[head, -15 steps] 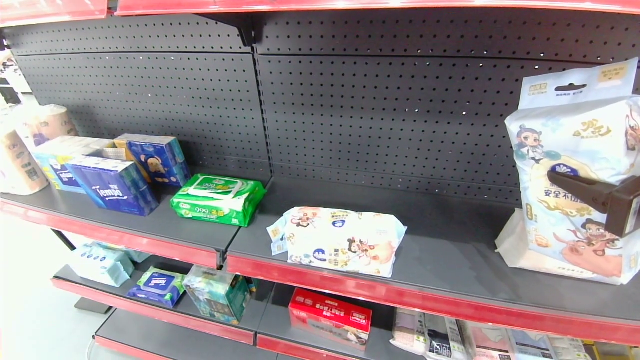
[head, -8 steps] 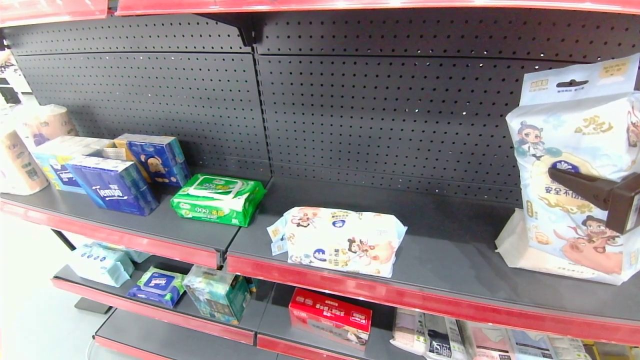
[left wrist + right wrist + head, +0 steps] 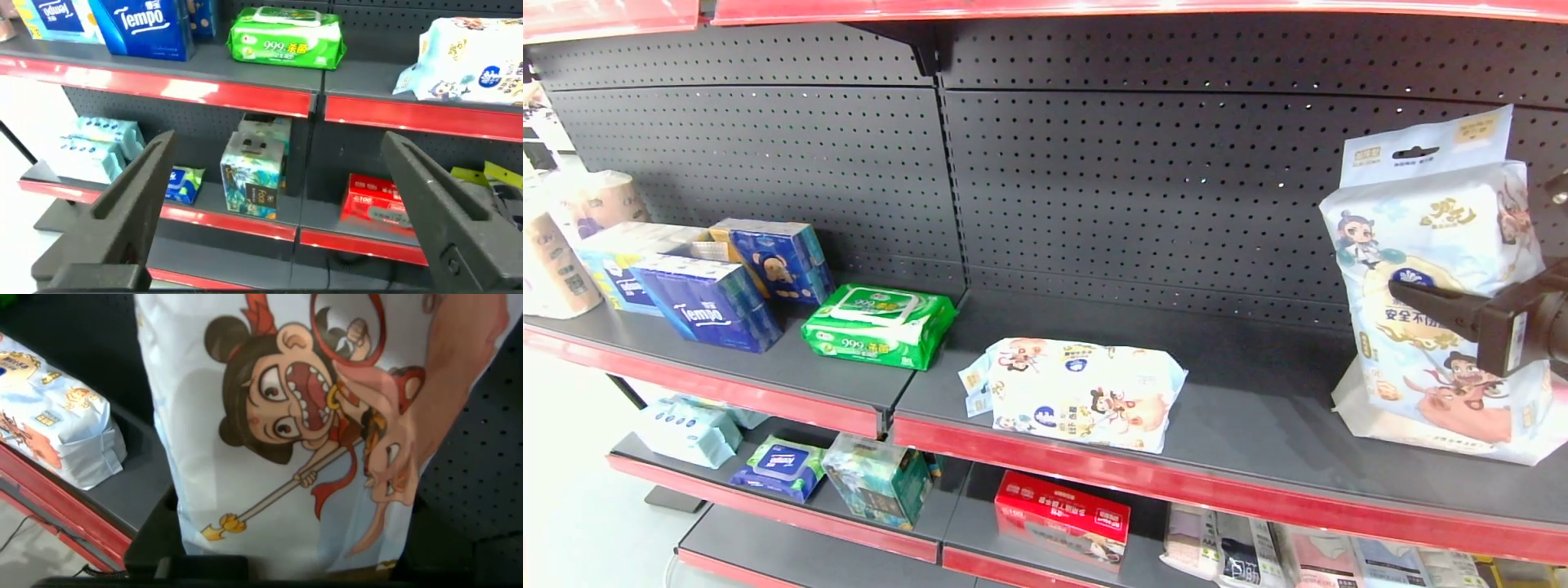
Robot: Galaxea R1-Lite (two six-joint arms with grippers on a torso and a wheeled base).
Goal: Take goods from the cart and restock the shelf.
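Observation:
A tall white tissue pack (image 3: 1429,237) with cartoon print is held upright at the right end of the black shelf (image 3: 1258,425), with another white pack behind it on the board. My right gripper (image 3: 1413,298) is shut on the pack's middle; the right wrist view shows the pack (image 3: 286,433) between the fingers (image 3: 163,535). A similar flat pack (image 3: 1082,392) lies mid-shelf near the red front edge. My left gripper (image 3: 278,139) hangs open and holds nothing, in front of the lower shelves.
Green wipes (image 3: 878,325) and blue tissue boxes (image 3: 711,298) sit on the shelf's left section. Bare board lies between the flat pack and the tall one. Lower shelves hold a red box (image 3: 1062,514), a green carton (image 3: 255,167) and small packs.
My right gripper and the tall pack have shifted left; the white pack behind it stays on the shelf. Nothing else has moved.

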